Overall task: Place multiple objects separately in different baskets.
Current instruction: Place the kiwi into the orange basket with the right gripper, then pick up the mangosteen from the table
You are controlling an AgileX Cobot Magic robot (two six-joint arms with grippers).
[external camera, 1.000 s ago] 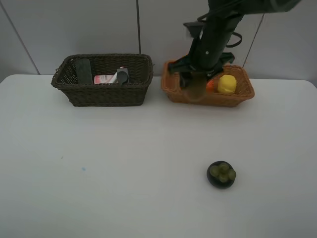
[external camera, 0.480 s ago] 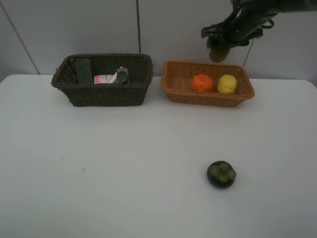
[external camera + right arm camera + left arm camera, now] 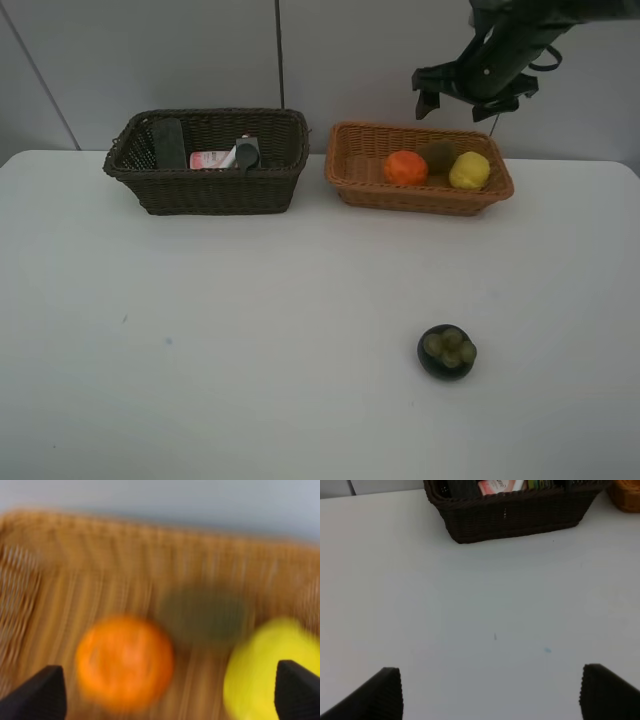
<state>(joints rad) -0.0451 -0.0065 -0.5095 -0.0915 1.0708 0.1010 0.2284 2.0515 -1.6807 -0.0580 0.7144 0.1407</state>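
Observation:
The light orange-tan basket (image 3: 355, 182) at the back right holds an orange (image 3: 406, 167), a brown kiwi (image 3: 438, 155) and a lemon (image 3: 469, 170). My right gripper (image 3: 472, 103) hovers open above it with nothing between its fingers; its wrist view, blurred, shows the orange (image 3: 125, 662), kiwi (image 3: 202, 614) and lemon (image 3: 265, 670) below. The dark brown basket (image 3: 210, 190) at the back left contains a dark green bottle (image 3: 169, 142), a pink bottle (image 3: 212, 159) and a black item. A mangosteen (image 3: 447, 351) lies on the table at the front right. My left gripper (image 3: 492, 692) stands open over bare table.
The white table (image 3: 250, 330) stretches in front of both baskets. A grey panelled wall rises behind them. In the left wrist view the dark brown basket (image 3: 515, 515) lies ahead, with a corner of the tan basket (image 3: 626, 492) beside it.
My right gripper moved back and right over the tan basket with the kiwi, then opened. The kiwi now lies between the orange and the lemon.

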